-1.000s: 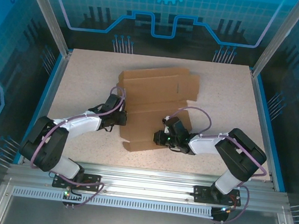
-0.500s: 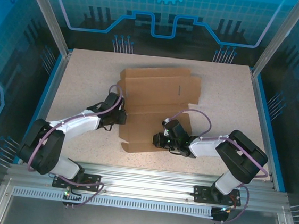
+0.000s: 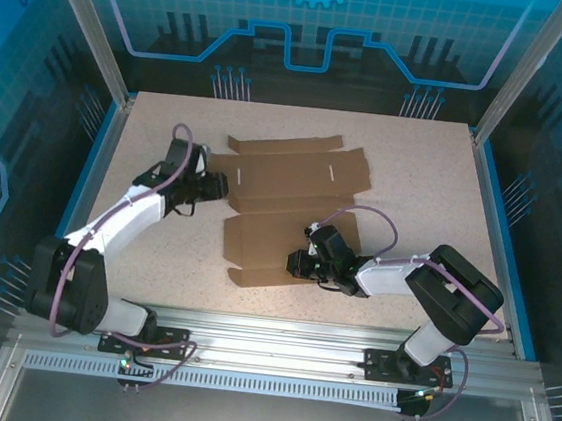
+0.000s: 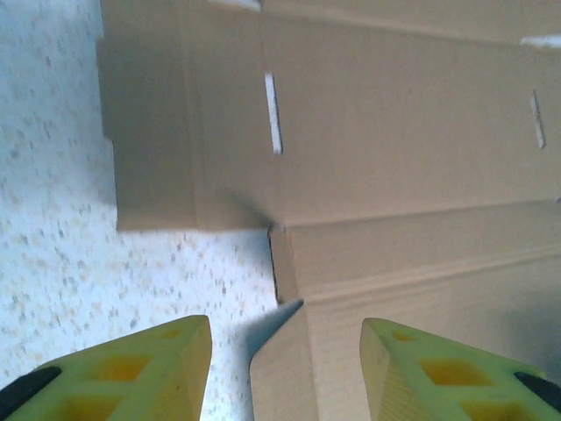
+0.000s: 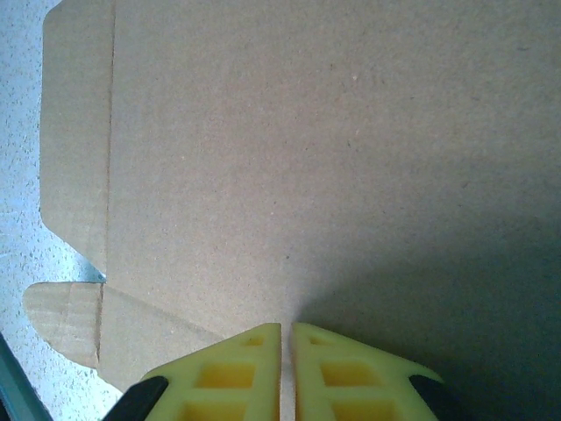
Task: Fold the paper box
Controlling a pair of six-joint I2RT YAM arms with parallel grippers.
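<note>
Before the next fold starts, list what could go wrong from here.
1. The paper box lies nearly flat and the left hand is open, gripping nothing; with only the shut right hand over its near panel, the sheet may slide or pivot.
2. The left hand sits at a flap corner; closing there might crumple it.

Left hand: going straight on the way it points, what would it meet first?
The paper box: its edge lies just ahead, between the fingers of the open left hand. Contact looks near, though height is unclear.
</note>
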